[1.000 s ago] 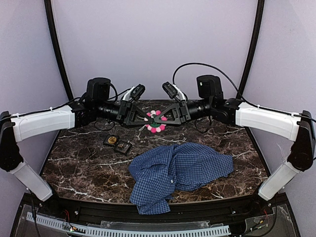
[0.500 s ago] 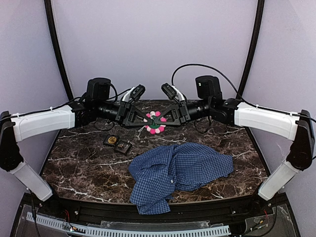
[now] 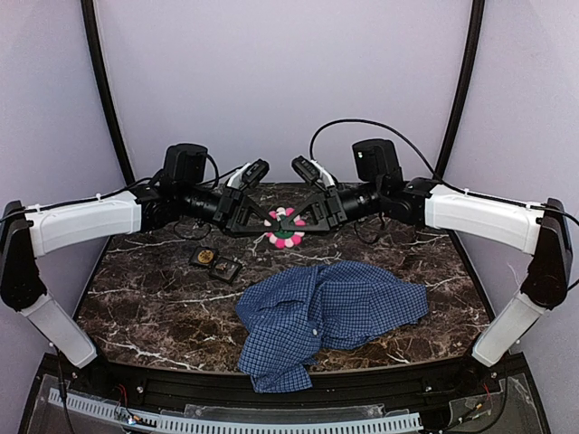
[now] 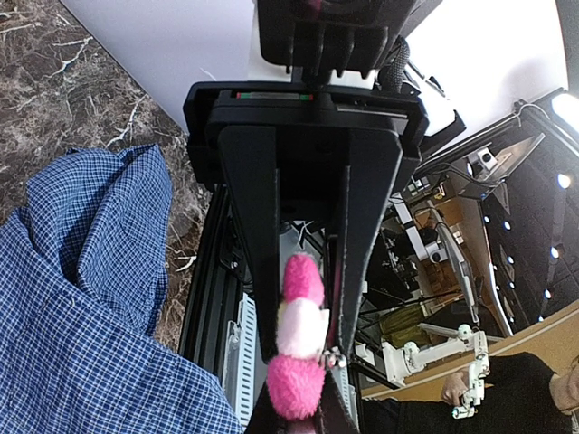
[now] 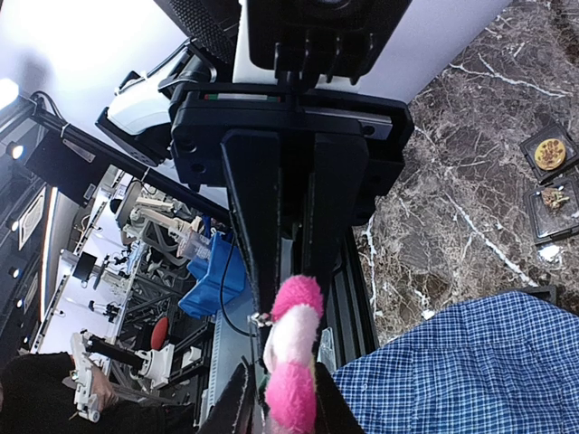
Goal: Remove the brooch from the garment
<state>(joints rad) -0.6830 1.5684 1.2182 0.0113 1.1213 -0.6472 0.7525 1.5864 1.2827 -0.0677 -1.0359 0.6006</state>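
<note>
Pink brooch (image 3: 286, 228) between left pincer (image 3: 274, 221) and right pincer (image 3: 297, 220), apart from shirt (image 3: 344, 303)

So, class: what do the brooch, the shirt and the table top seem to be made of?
The brooch looks plush or felt: fuzzy pink and white petals. The shirt looks like thin matte woven cloth, perhaps cotton: fine check, soft folds. The table top looks like dark marble or an imitation: white veins.

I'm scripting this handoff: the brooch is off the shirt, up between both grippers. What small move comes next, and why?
Probably ease the right gripper back off the brooch: the left gripper is shut on it, clear of the shirt, and the tray lies flat on the table.
</note>
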